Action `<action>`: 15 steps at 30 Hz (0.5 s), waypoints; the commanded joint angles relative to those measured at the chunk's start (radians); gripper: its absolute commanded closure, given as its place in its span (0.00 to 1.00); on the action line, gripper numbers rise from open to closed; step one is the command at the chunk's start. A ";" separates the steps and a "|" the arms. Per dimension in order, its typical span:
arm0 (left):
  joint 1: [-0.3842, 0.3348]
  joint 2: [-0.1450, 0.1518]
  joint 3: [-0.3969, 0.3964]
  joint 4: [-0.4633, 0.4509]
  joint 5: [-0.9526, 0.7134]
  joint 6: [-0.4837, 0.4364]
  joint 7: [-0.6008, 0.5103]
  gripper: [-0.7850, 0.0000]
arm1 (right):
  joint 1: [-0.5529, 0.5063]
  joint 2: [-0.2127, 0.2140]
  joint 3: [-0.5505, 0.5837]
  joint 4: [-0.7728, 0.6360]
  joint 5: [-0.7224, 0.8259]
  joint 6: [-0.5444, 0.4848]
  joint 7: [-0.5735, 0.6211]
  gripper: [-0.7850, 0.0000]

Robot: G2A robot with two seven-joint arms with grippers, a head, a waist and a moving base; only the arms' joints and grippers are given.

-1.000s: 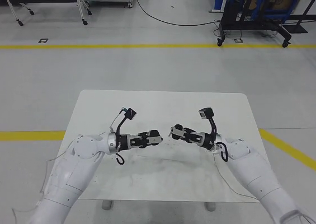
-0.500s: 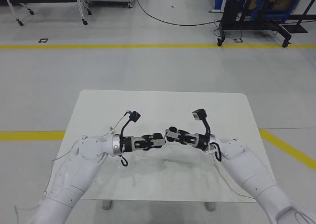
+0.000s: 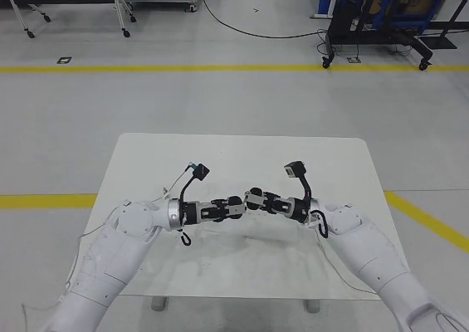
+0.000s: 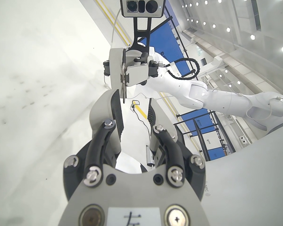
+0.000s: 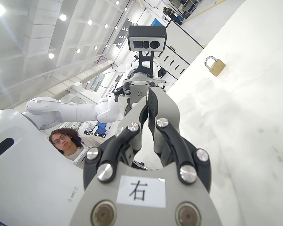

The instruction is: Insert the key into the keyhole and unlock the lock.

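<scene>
Above the middle of the white table (image 3: 317, 158) my two grippers meet tip to tip. My right gripper (image 3: 256, 199) (image 5: 149, 99) is shut on a small silver key (image 4: 124, 94), whose blade sticks out toward the left gripper. My left gripper (image 3: 236, 205) (image 4: 134, 102) is open, and the key's tip sits just at the end of one of its fingers (image 4: 116, 104). A brass padlock (image 5: 215, 66) with a silver shackle lies flat on the table, off to the side and apart from both grippers.
The tabletop (image 5: 250, 99) has faint scuff marks, and its edge runs close behind the padlock. Grey floor with yellow lines (image 3: 26, 201) surrounds the table.
Over the last second both grippers have closed the gap between them and now nearly touch. Since half a second ago they have barely shifted.
</scene>
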 commanded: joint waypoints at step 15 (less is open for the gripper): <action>-0.007 0.003 0.018 0.005 0.015 0.016 0.019 0.93 | 0.002 -0.002 0.001 0.000 0.009 -0.002 0.028 1.00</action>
